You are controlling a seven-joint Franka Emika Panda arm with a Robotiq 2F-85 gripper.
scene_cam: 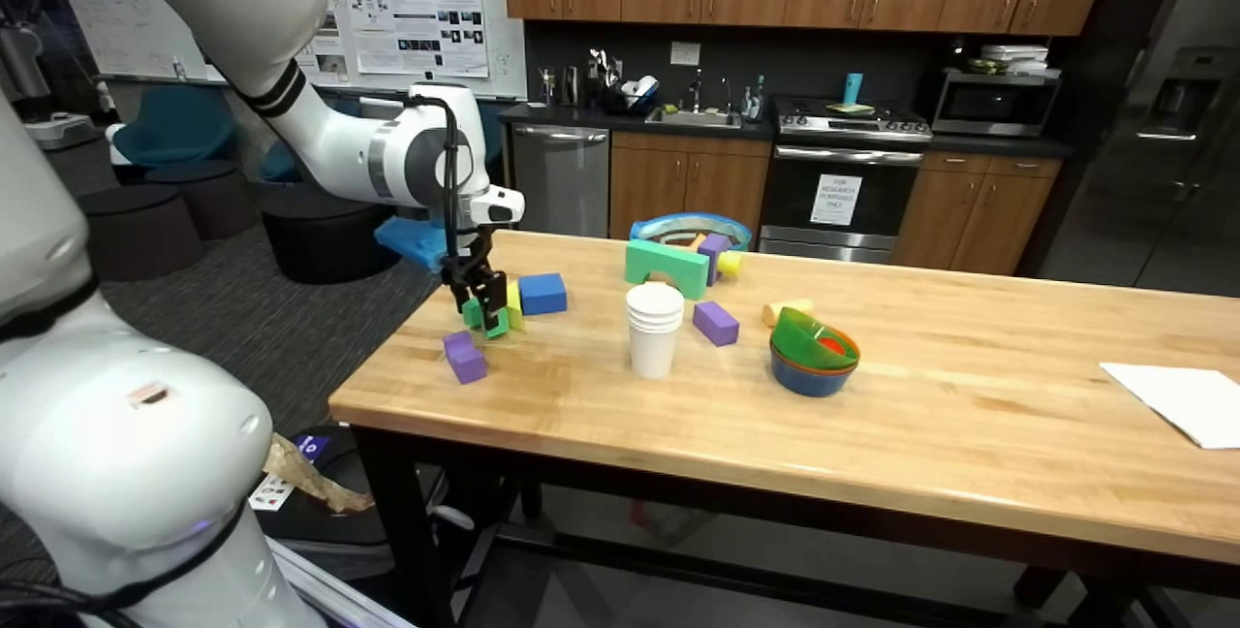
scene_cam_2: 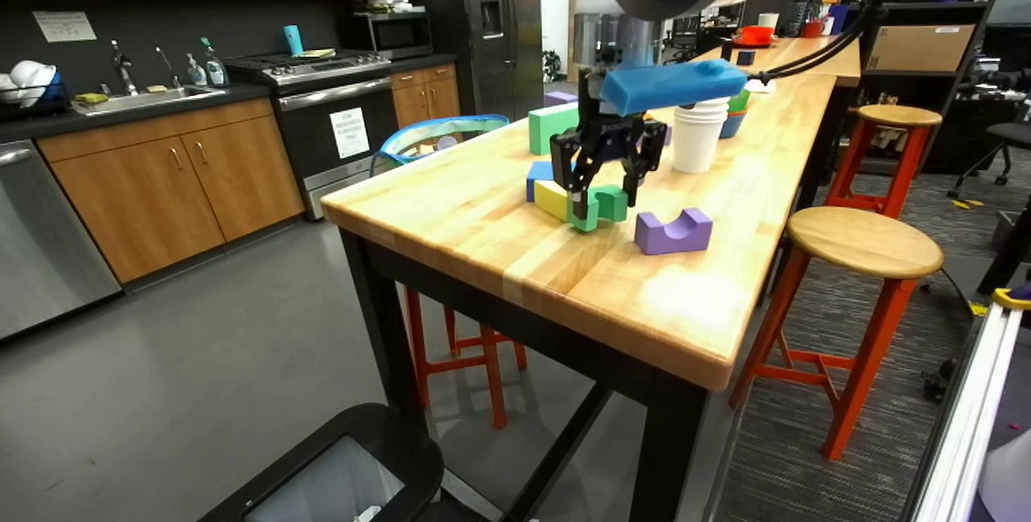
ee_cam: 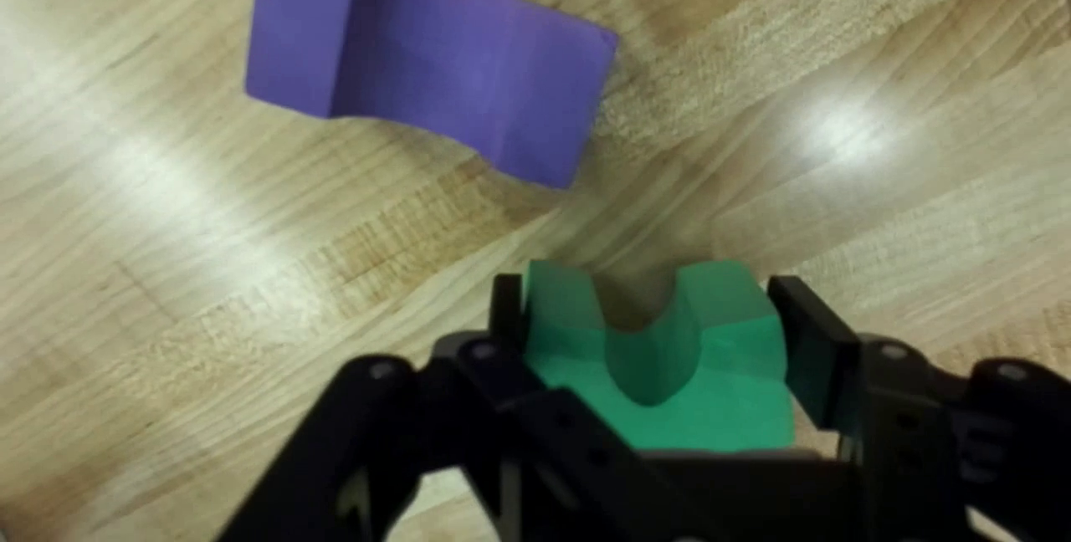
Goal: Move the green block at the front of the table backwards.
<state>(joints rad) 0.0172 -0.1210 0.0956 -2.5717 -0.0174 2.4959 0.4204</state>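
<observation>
The green block [scene_cam: 500, 326] stands on the table [scene_cam: 930, 463] near its left end; it also shows in an exterior view [scene_cam_2: 610, 204]. In the wrist view the green block [ee_cam: 710, 407] has a U-shaped notch and sits between the jaws. My gripper [ee_cam: 648, 299] is lowered around it, one finger on each side. The left finger lies along the block's side; the right finger is at its edge or very close. Whether the jaws press on it I cannot tell. The gripper shows in both exterior views [scene_cam: 477, 313] [scene_cam_2: 606, 208]; its fingers hide part of the block.
A yellow block [scene_cam: 514, 306] and a blue block [scene_cam: 543, 293] stand right beside the green block. A purple notched block [ee_cam: 468, 65] lies nearby. White stacked cups [scene_cam: 651, 347], a large green arch [scene_cam: 668, 265], a purple block [scene_cam: 716, 323] and a blue bowl [scene_cam: 812, 381] stand farther along.
</observation>
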